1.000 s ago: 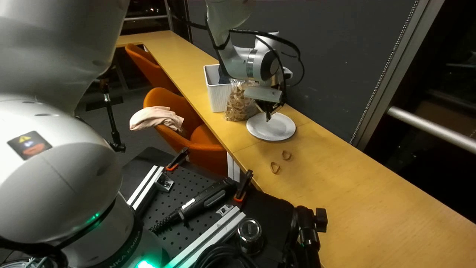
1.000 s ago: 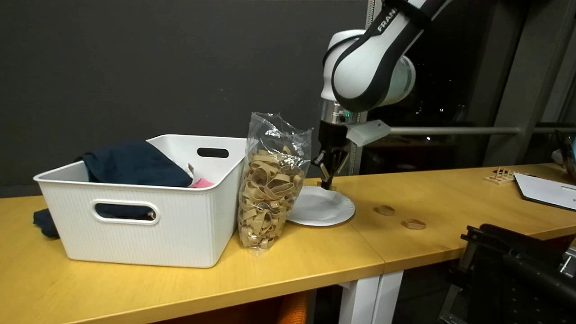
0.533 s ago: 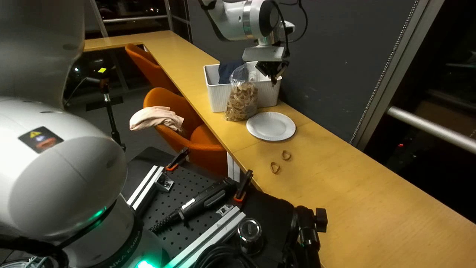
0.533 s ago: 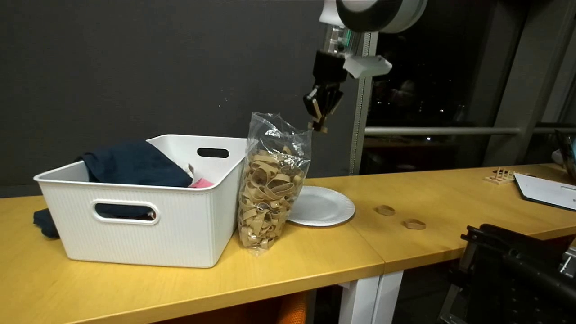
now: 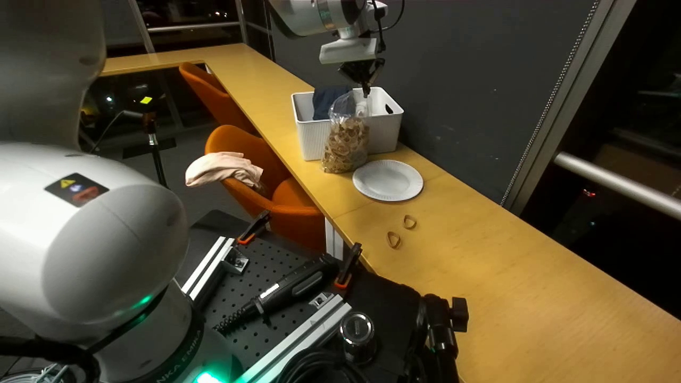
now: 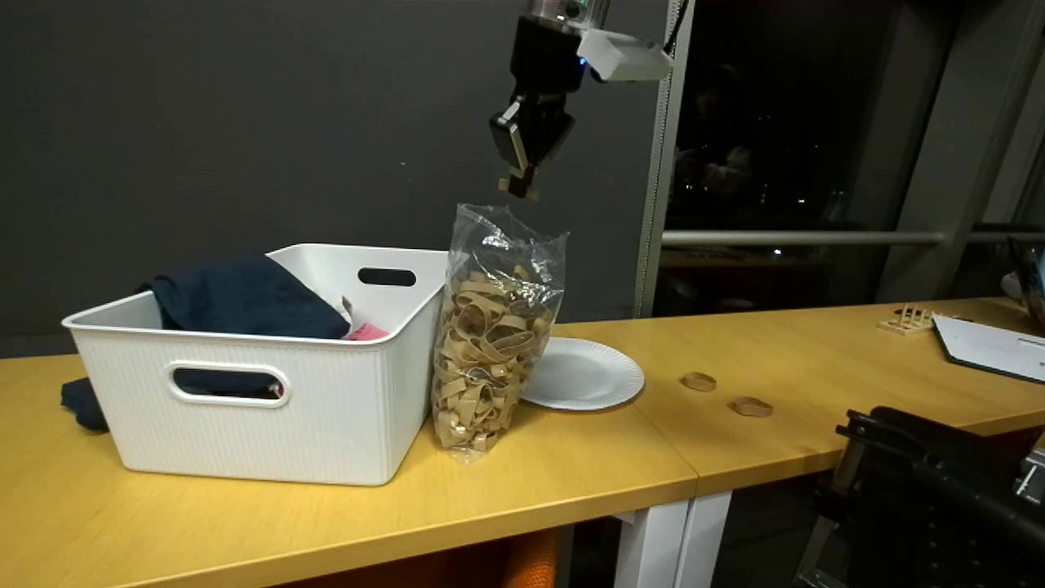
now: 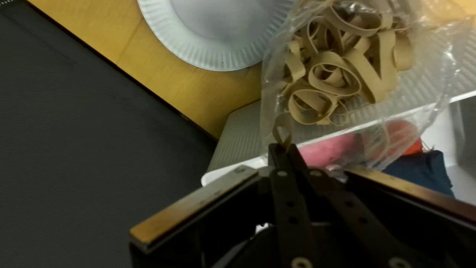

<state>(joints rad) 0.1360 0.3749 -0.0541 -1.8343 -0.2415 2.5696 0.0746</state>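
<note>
Risen since: black gripper (image 6: pixel 522 180), pinching flat tan rubber loop (image 7: pixel 283 125); clear plastic bag (image 6: pixel 504 265) at its 6 o'clock in an exterior view. Carrying, seemingly; next needs steady pinch.

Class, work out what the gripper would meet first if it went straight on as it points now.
Probably the upper part of the plastic bag, just below the gripper and its tan band; depth is unclear, so the rim of the white basket could come first.

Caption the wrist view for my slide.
Gripper pinching a tan band near a clear bag of bands and a white plate.
</note>
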